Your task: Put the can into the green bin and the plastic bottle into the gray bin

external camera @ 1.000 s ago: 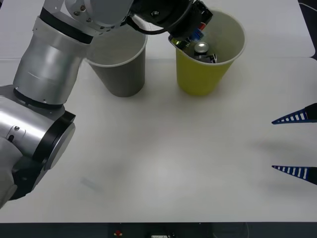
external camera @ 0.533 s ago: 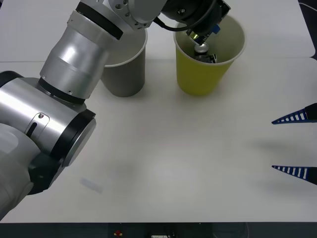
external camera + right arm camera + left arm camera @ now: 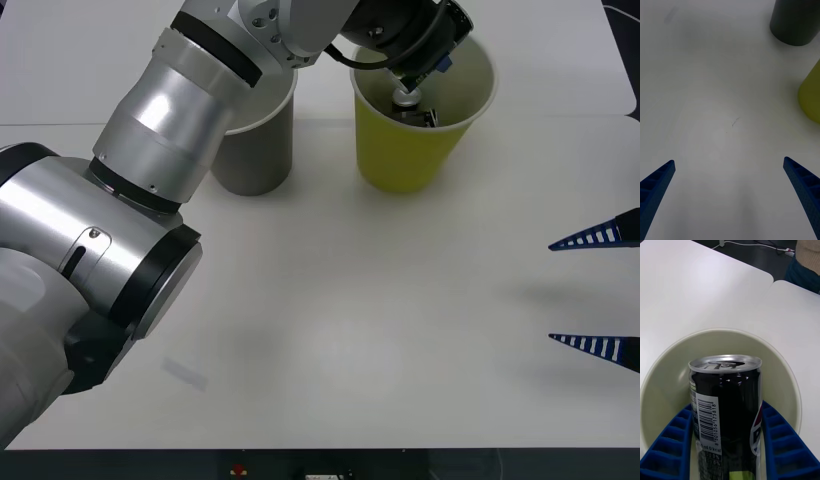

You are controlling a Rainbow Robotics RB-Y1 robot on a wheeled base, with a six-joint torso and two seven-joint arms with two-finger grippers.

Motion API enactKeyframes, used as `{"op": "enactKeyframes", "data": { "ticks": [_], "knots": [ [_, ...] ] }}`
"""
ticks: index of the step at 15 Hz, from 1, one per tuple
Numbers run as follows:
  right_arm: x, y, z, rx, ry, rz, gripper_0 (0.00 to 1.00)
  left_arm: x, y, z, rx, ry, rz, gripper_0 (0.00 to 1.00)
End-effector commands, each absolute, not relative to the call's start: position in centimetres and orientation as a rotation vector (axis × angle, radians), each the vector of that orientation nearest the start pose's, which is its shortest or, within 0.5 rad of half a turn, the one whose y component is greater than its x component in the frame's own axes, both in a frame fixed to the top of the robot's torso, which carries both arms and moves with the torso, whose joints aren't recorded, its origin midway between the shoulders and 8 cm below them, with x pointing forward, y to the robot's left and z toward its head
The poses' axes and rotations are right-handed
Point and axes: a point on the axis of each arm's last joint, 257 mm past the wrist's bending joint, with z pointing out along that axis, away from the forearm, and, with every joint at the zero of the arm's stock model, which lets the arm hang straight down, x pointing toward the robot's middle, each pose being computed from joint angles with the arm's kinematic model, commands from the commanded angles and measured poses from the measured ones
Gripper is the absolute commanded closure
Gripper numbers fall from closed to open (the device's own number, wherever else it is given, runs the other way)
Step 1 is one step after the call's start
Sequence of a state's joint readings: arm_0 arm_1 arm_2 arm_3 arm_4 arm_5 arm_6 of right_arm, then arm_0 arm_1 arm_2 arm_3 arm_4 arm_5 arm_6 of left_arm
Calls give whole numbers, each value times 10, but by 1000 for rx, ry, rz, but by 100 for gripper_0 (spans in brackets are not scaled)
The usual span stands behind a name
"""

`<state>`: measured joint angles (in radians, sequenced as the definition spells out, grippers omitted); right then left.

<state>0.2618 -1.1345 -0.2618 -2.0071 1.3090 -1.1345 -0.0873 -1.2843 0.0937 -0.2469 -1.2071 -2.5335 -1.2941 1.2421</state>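
Observation:
My left gripper [image 3: 410,85] reaches into the mouth of the yellow-green bin [image 3: 410,150] at the back of the table. It is opening around the can [image 3: 725,405], a small can with a silver top, a black side and a barcode. The blue fingers [image 3: 672,442] are loosening on both sides of the can, which stands upright inside the bin's rim [image 3: 788,378]. The can's top [image 3: 404,97] shows inside the bin. The gray bin [image 3: 255,145] stands just left of the green one. My right gripper [image 3: 595,290] waits open at the table's right edge. The plastic bottle is out of view.
My left arm [image 3: 170,140] stretches across the gray bin's rim. The right wrist view has the gray bin [image 3: 795,22] and the green bin [image 3: 812,97] beyond my open gripper [image 3: 729,162], with white table [image 3: 722,93] between. A table seam [image 3: 560,117] runs behind the bins.
My left arm has swung right and moved the can a little farther across the green bin's mouth. The right gripper has not moved.

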Motion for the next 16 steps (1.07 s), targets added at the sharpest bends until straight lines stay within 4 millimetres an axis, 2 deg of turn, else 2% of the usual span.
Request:
{"op": "enactKeyframes", "data": {
  "ticks": [1, 4, 5, 7, 11, 16],
  "knots": [
    [341, -286, -167, -1634, 1596, 209, 0, 574, -124, 3, 1200, 1830, -222, 0],
    [341, -286, -167, -1634, 1596, 209, 0, 568, -116, 4, 1238, 1756, -216, 0],
    [341, -286, -167, -1634, 1596, 209, 0, 564, -106, 5, 1240, 1719, -225, 0],
    [341, -286, -167, -1634, 1596, 209, 0, 548, -94, 5, 1244, 1663, -262, 0],
    [341, -286, -167, -1634, 1596, 209, 0, 500, -53, -7, 1304, 1517, -263, 0],
    [341, -286, -167, -1634, 1596, 209, 0, 455, 8, -37, 1388, 1424, -298, 0]
  ]
}}
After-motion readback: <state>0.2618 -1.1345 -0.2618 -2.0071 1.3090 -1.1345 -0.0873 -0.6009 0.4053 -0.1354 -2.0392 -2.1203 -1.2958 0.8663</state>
